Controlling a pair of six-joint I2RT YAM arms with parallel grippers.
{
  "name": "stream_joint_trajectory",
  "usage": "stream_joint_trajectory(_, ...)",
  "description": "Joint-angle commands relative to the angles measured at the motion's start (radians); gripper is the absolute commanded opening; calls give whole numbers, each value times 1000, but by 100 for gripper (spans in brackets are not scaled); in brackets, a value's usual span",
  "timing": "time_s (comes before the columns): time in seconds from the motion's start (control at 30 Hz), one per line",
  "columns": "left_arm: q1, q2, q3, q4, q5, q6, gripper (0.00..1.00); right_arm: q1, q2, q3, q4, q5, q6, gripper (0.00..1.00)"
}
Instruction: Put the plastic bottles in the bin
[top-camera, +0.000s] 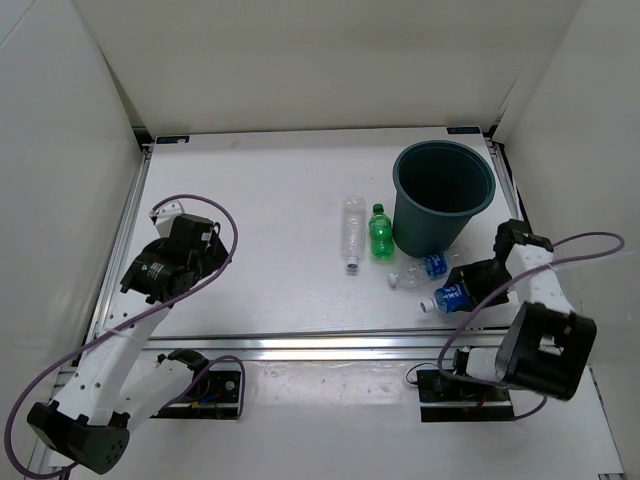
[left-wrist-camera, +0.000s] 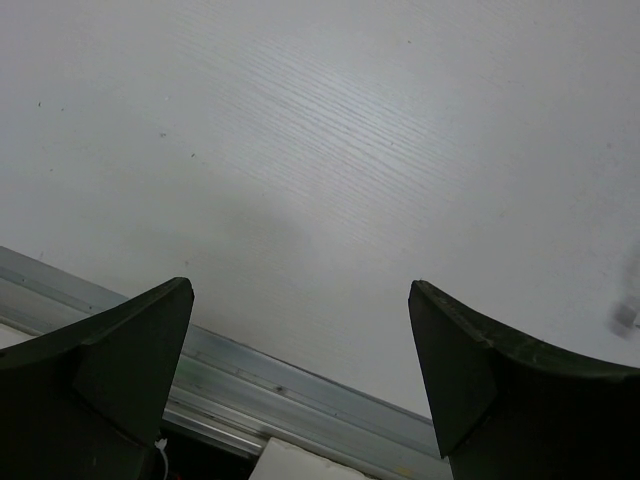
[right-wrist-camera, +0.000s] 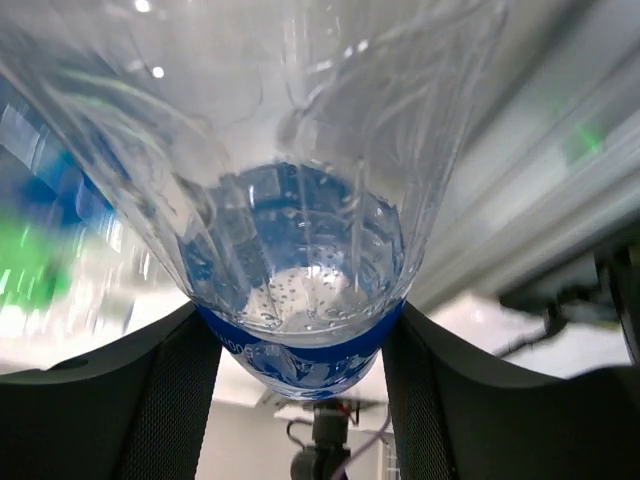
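Observation:
The dark teal bin (top-camera: 444, 196) stands upright at the back right of the table. My right gripper (top-camera: 470, 288) is shut on a clear bottle with a blue label (top-camera: 452, 296), which fills the right wrist view (right-wrist-camera: 300, 250) between both fingers. A second blue-label bottle (top-camera: 420, 270) lies next to it, at the bin's base. A short green bottle (top-camera: 380, 232) and a long clear bottle (top-camera: 352, 233) lie left of the bin. My left gripper (top-camera: 158, 268) is open and empty at the left, over bare table (left-wrist-camera: 300, 180).
White walls enclose the table on three sides. A metal rail (top-camera: 320, 345) runs along the near edge and shows in the left wrist view (left-wrist-camera: 300, 385). Purple cables loop from both arms.

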Motion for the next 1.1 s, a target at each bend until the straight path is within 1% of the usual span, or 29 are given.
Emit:
stream_joint_trajectory(0.0,-5,15,37,59,1,13,100,-3,-145,109,-240,-62,-30,26)
stream_joint_trajectory(0.03,-5,26,37,59,1,22,100,-3,-204,211,-275,-79,-30,25)
stream_joint_trajectory(0.1,-5,35,37,70,-9,22,100,-3,-252,346,-343,-90,-53,25)
stream_joint_trajectory(0.13,-5,35,37,81,-9,22,100,-3,-277,488,-363,-99,-67,29)
stream_joint_trajectory(0.17,-5,35,37,94,-9,22,100,-3,-277,561,-363,-110,-90,31)
stream_joint_trajectory(0.2,-5,44,37,95,-9,32,97,-3,-260,634,-339,-110,-152,31)
stream_joint_trajectory(0.23,-5,44,28,108,-9,32,95,6,-237,711,-328,-101,-179,31)
stream_joint_trajectory(0.27,-5,44,27,108,-9,32,93,6,-208,867,-316,-83,-199,31)
stream_joint_trajectory(0.3,-5,44,27,122,4,57,93,18,-131,947,-305,-61,-237,31)
stream_joint_trajectory(0.37,-5,55,27,122,26,73,93,76,-46,1078,-256,8,-269,31)
stream_joint_trajectory(0.4,-5,64,37,122,26,84,95,102,35,1174,-239,90,-283,33)
stream_joint_trajectory(0.43,-5,76,37,131,35,94,97,160,103,1202,-187,136,-335,35)
stream_joint_trajectory(0.47,-5,76,46,131,35,94,100,187,135,1219,-167,185,-349,36)
stream_joint_trajectory(0.5,-5,93,46,131,35,94,100,208,163,1219,-147,219,-365,36)
stream_joint_trajectory(0.53,-5,114,58,131,46,108,100,248,189,1219,-108,245,-387,41)
stream_joint_trajectory(0.57,-5,127,75,131,61,117,100,264,238,1219,-107,305,-400,43)
stream_joint_trajectory(0.7,-5,196,132,107,81,148,100,317,312,1230,-72,329,-414,59)
stream_joint_trajectory(0.73,-5,207,132,107,90,148,100,337,312,1230,-63,329,-430,68)
stream_joint_trajectory(0.77,-5,219,144,96,90,148,100,347,327,1230,-63,329,-431,96)
stream_joint_trajectory(0.8,-5,219,144,96,100,148,100,347,338,1276,-78,354,-431,100)
stream_joint_trajectory(0.87,-5,219,144,96,100,137,100,374,314,1293,-98,413,-423,100)
stream_joint_trajectory(0.9,-5,219,144,96,100,125,100,365,294,1293,-107,465,-405,100)
stream_joint_trajectory(0.93,-5,219,144,96,100,125,100,347,234,1240,-107,465,-379,100)
stream_joint_trajectory(0.97,-5,208,144,96,100,125,100,318,196,1198,-107,465,-304,100)
stream_joint_trajectory(1.0,-5,208,133,96,109,125,100,246,156,1146,-107,423,-276,100)
stream_joint_trajectory(1.03,-5,208,133,96,109,125,100,206,74,1087,-93,381,-247,100)
stream_joint_trajectory(1.07,-5,199,133,96,109,125,100,165,33,957,-93,300,-213,100)
